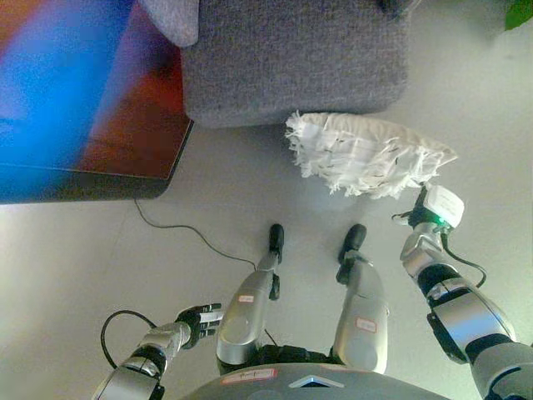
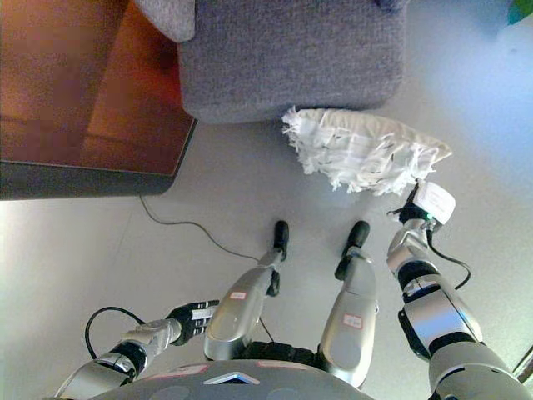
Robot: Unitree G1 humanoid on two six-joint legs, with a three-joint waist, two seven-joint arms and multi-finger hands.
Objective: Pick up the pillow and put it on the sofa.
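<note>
A white pillow (image 1: 366, 152) with a fringed edge rests on the floor just in front of the grey sofa (image 1: 291, 58), at its near right corner. My right hand (image 1: 419, 208) reaches up to the pillow's right end from below, and its fingers are in view at the pillow's edge. My left hand (image 1: 198, 317) hangs low at the lower left, away from the pillow, with relaxed fingers and nothing in it.
A dark table (image 2: 92, 117) with a red-brown top stands at the left, beside the sofa. A thin black cable (image 1: 179, 229) runs across the pale floor from the table. A bit of green plant (image 1: 518, 12) shows at the top right.
</note>
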